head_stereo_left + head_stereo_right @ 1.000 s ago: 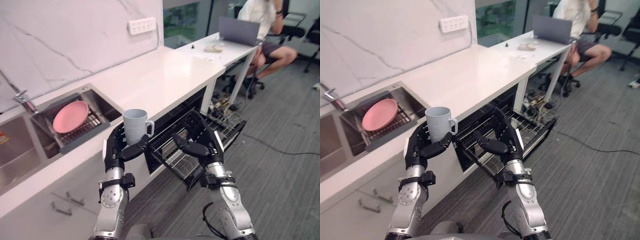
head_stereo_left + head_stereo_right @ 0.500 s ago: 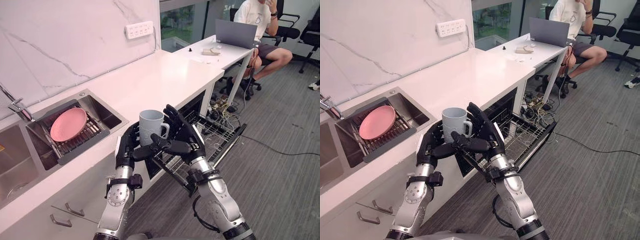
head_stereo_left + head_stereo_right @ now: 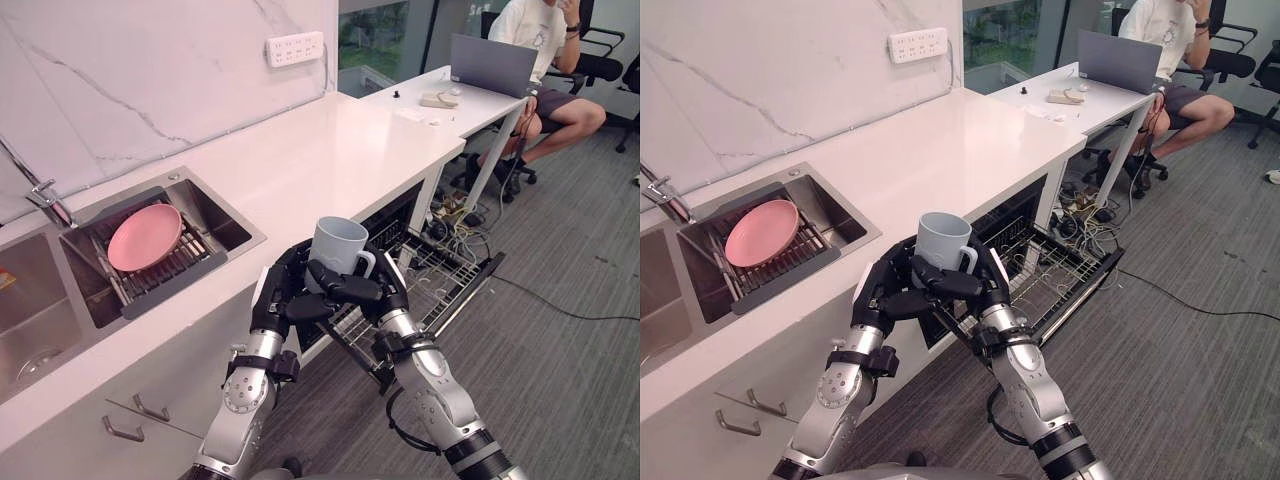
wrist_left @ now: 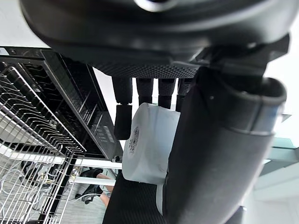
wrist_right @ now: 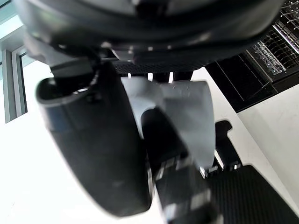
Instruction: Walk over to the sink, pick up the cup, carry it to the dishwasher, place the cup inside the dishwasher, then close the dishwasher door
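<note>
- So, the cup (image 3: 338, 245) is out of the sink and up in the air, held between both of my hands.
- My left hand (image 3: 283, 300) has its fingers and thumb curled round the cup from one side.
- My right hand (image 3: 362, 290) wraps the cup from the other side, near the handle. Both hands are gripping it.
- I think the walk to the sink and the pick-up are done, and the carry is close to done.
- The wire rack (image 3: 445, 270) of the dishwasher is pulled out, just below and a bit past my right fingers.
- The cup is not in the rack yet. It sits above the near end of the rack.
- What is left: lower the cup into the rack, let go, and then shut the dishwasher door, which I judge is open now.
- The sink (image 3: 225, 225) lies off past my left fingers. A pink plate (image 3: 145, 237) rests on a grid inside it.
- The white counter (image 3: 340, 150) runs behind my fingertips, smooth and shiny, with a marble wall (image 3: 150, 90) behind it.
- A socket strip (image 3: 295, 48) is stuck on that wall, well away from my fingers.
- Far past my right fingers, a person (image 3: 545, 35) sits at a desk with a laptop (image 3: 490, 65).
- The grey carpet floor (image 3: 570, 390) is down below both hands.
</note>
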